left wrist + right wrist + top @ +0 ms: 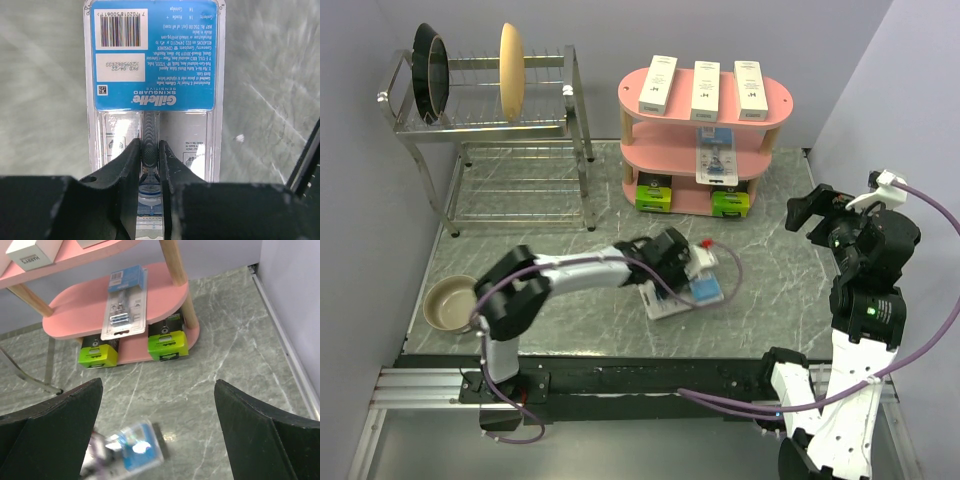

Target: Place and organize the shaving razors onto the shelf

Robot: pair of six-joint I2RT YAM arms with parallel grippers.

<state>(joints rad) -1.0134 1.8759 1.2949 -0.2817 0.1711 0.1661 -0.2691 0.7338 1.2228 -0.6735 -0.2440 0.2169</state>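
- Left gripper [150, 160]: fingers pressed together on the raised bubble over the razor handle of a blister pack [155, 65], whose printed blue card back faces up. This ridge is the only part of the flat pack thick enough to grasp.
- The held pack lies near the centre of the table [790, 290], well apart from the shelf [782, 108]. Whether it has left the surface cannot be told.
- Right gripper [157, 410]: fingers wide apart and holding nothing, raised at the right of the scene and facing the shelf. It is probably kept there to stay out of the left arm's path.
- Shelf, top tier: three white boxes [706, 90] lie flat side by side and fill the board.
- Middle tier: a second blister pack [125, 305] lies lengthwise at the centre, its near end overhanging the board edge. Bare board on either side leaves room for the held pack.
- Bottom tier: two black-and-lime boxes [167, 344], set left and right.
- Judged progress: six of the seven packages are shelved, and only the held pack is outstanding.
- Off-task: a tan bowl [450, 303] sits on the table at near left. A dish rack [490, 110] at far left carries upright plates [510, 70].
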